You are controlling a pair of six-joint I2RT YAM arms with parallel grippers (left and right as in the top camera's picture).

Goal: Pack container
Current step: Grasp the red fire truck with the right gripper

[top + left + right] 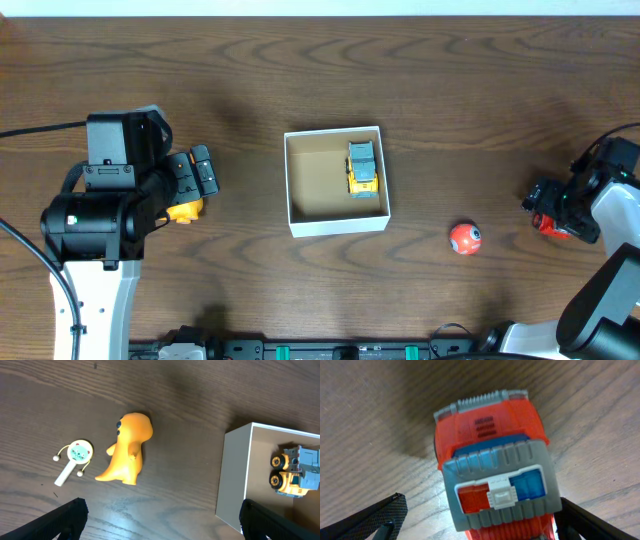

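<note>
Spread open, the right end effector (479,512) straddles the hard red truck (490,430), best pinched across its sides; the light cardboard container (337,222) would probably slide if bumped.

The bench (450,80) is dark brown with wavy wood grain. At the centre of the overhead view, the container (336,225) has white walls and a plain tan-brown inside. The toy truck (363,167) in it is yellow with a grey-blue top. Lower right, the ball (465,239) is orange-red with a pale patch. In the left wrist view, the dinosaur (127,452) is solid orange with a dark eye, and the rattle (75,457) is white with a mint-green face. The toy vehicle (495,460) is red with grey ribbed panels and one red and one blue light.
</note>
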